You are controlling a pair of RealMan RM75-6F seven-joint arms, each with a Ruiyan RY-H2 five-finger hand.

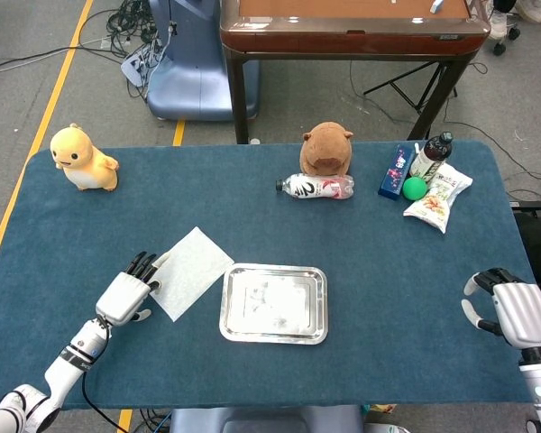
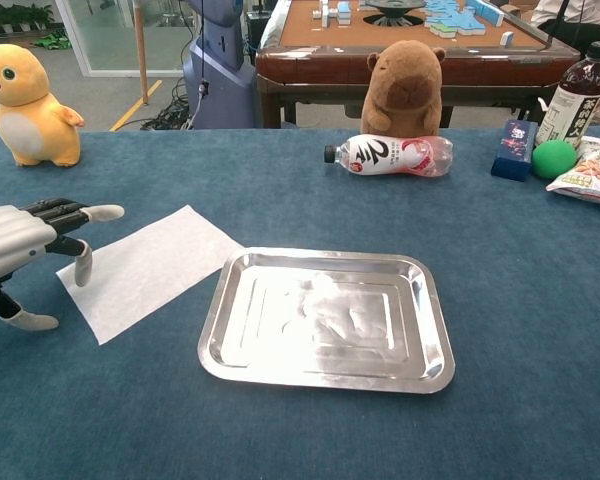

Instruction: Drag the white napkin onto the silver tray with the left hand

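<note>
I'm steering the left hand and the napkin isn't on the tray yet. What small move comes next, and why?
Probably lower the left hand so its fingertips press on the white napkin. The napkin lies flat beside the silver tray, and the open hand sits at the napkin's far-left edge.

Robot hand (image 2: 25, 245) fingers spread, at white napkin (image 2: 150, 267) edge, silver tray (image 2: 328, 378) beside

Head cam looks steeply down, far; chest cam low, close, facing forward; both share tray (image 1: 273, 303) (image 2: 326, 318).
</note>
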